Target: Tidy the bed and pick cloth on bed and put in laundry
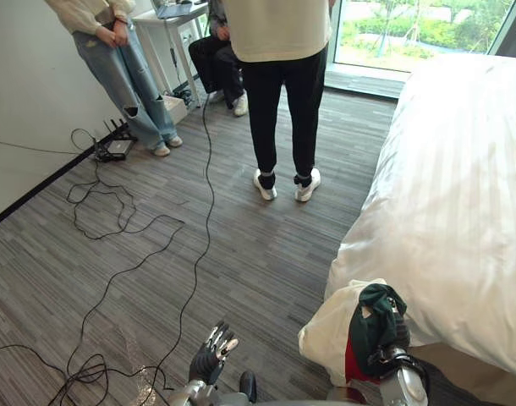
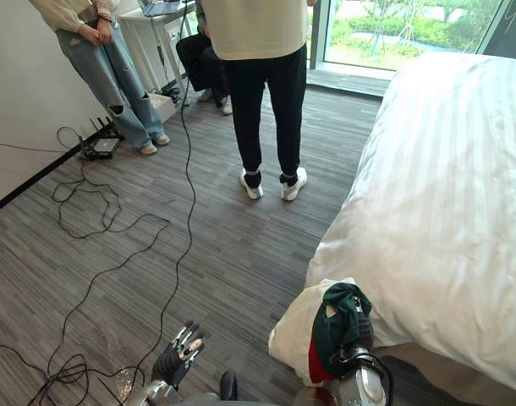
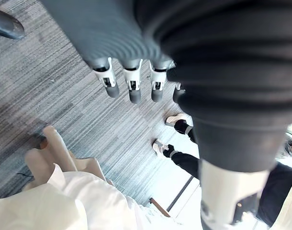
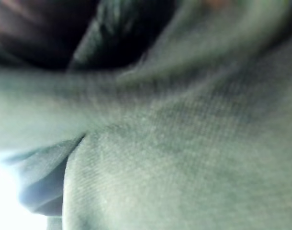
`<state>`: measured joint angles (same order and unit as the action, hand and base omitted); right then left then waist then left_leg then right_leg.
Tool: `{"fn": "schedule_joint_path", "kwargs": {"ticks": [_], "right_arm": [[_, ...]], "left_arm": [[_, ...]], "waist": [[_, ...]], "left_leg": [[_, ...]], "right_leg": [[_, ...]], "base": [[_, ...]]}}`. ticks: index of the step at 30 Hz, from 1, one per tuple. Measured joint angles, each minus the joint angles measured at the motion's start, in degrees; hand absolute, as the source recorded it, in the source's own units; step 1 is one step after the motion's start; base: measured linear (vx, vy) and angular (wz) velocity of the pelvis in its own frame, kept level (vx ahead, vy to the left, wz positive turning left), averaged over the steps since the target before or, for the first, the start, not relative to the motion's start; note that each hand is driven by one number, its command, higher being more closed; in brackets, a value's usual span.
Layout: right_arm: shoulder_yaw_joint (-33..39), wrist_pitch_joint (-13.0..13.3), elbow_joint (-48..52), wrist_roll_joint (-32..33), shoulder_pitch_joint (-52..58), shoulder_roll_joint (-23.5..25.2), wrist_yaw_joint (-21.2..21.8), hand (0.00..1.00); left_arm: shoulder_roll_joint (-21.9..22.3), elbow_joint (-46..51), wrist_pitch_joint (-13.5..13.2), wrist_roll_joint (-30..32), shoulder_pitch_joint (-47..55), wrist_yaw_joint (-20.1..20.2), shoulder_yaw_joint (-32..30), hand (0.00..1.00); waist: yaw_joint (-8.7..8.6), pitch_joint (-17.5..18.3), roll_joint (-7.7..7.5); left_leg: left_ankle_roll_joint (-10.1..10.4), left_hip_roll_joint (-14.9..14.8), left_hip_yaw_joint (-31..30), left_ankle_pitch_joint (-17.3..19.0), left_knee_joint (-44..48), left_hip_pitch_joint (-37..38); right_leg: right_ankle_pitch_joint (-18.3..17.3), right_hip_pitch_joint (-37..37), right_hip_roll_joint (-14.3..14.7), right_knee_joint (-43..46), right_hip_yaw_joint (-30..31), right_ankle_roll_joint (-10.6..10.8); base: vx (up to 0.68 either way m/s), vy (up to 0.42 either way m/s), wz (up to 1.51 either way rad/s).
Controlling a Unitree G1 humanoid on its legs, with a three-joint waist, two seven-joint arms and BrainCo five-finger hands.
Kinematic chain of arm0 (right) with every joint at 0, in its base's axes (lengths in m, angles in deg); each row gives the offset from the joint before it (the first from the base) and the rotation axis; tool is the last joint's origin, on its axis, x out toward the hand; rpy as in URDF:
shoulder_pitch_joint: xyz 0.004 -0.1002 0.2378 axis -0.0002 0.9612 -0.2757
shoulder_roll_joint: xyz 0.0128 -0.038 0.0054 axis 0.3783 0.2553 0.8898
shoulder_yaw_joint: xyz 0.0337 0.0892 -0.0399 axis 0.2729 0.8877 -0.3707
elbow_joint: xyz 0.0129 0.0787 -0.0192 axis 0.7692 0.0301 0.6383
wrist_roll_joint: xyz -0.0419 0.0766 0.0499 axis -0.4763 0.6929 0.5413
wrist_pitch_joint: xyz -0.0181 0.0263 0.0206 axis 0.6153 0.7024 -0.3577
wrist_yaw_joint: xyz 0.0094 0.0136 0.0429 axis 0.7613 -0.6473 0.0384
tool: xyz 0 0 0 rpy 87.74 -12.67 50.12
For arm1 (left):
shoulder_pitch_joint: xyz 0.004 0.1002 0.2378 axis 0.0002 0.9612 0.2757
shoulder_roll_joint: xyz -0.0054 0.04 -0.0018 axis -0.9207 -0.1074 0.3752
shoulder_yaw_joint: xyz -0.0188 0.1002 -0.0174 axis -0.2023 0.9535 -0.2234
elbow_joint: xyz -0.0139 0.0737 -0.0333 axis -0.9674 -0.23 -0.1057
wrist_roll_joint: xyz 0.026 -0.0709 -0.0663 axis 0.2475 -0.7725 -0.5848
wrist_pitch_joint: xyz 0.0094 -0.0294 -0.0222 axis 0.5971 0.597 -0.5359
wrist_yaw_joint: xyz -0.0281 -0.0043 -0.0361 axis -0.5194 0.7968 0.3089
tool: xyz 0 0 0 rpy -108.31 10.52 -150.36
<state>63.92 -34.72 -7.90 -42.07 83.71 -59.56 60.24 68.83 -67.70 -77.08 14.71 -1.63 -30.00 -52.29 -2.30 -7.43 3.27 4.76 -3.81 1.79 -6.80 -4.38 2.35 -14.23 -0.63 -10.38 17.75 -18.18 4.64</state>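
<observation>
Holding a cloth [image 1: 375, 315] clear of the bed [image 1: 461, 194] at lower right, laundry-bound, I am guessing; right hand [image 1: 398, 337] is buried, grip untellable; left hand [image 1: 211, 353] is hanging relaxed, spare.

On my feed the left hand [image 1: 211, 353] has a dark back and slim silver fingers [image 3: 132, 84] that end in rounded dark tips; each silver segment looks glossy, nearly white, with small dark fittings set into it; a dark ribbed cover [image 3: 222, 72] sheathes the back of the hand and the wrist, its ridges running in close, even bands like a bellows; the left forearm [image 1: 190, 394] below it is smooth silver-grey; the right forearm [image 1: 404, 390] is a rounded silver-grey shell, ringed by a dark band at the wrist.
</observation>
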Motion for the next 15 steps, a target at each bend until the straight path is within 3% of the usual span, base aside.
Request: {"fn": "schedule_joint_path", "kwargs": {"ticks": [5,9,11,12,13,14,15], "right_arm": [[-2.81,0.14,-4.94,-2.54,3.87,-0.09,3.74,1.00],[-7.83,-0.04,-7.89,-8.60,4.02,-1.85,10.19,1.00],[-9.12,-0.23,-7.67,-9.92,3.85,-2.21,11.67,1.00],[-10.07,-0.50,-7.68,-10.12,3.44,-2.14,11.63,1.00],[-10.63,-0.57,-6.81,-10.11,3.17,-2.29,11.33,1.00],[-10.59,-0.54,-5.22,-10.03,3.26,-2.34,11.00,1.00],[-10.66,-0.53,-4.12,-10.12,2.86,-2.34,10.24,1.00]], "left_arm": [[0.01,-1.12,-1.11,-0.05,0.00,-3.22,0.02,0.00],[0.14,-2.36,-1.72,-2.66,0.00,-6.25,-0.14,0.00],[0.03,-2.28,-1.66,-3.37,-0.81,-6.87,-0.81,0.00],[0.41,-2.25,-1.70,-3.31,-1.34,-7.28,-2.06,0.00],[0.81,-2.26,-1.62,-2.80,-2.00,-7.29,-2.77,0.00],[1.14,-2.24,-1.49,-2.14,-2.30,-7.30,-2.76,0.00],[1.37,-1.25,-1.25,-1.06,-2.71,-7.43,-2.59,0.00]], "waist": [[0.03,0.14,-0.92],[1.04,0.46,-1.77],[1.61,0.83,-2.74],[1.97,1.25,-4.00],[1.99,1.17,-4.20],[1.82,1.09,-3.46],[1.65,1.36,-2.33]], "left_leg": [[0.24,0.08,-0.50,0.20,-0.90,1.90],[-0.27,1.02,-2.96,-0.16,-1.01,1.03],[-5.41,1.69,6.97,0.57,1.40,-2.15],[-8.65,1.43,15.83,2.83,5.67,-4.52],[-10.47,0.20,24.79,4.44,10.62,-6.32],[-12.25,-0.34,33.45,6.57,14.49,-8.05],[-16.71,-0.36,44.31,9.05,17.05,-8.93]], "right_leg": [[0.25,-3.31,-0.02,-1.83,-2.17,0.60],[0.59,-6.94,-0.77,-3.88,-8.62,0.78],[0.64,-9.56,-2.70,-4.63,-16.67,1.51],[0.95,-11.38,-4.15,-5.17,-22.27,2.16],[1.24,-13.72,-4.74,-5.03,-26.93,2.67],[1.46,-15.62,-4.42,-4.16,-31.56,3.04],[1.50,-17.11,-4.35,-1.23,-36.20,3.03]], "base": [[0.05,0.004,0.16],[0.03,0.000,0.64],[-0.01,0.062,1.82],[0.04,0.116,2.34],[0.08,0.142,2.77],[0.11,0.258,3.10],[0.06,0.259,3.45]]}}
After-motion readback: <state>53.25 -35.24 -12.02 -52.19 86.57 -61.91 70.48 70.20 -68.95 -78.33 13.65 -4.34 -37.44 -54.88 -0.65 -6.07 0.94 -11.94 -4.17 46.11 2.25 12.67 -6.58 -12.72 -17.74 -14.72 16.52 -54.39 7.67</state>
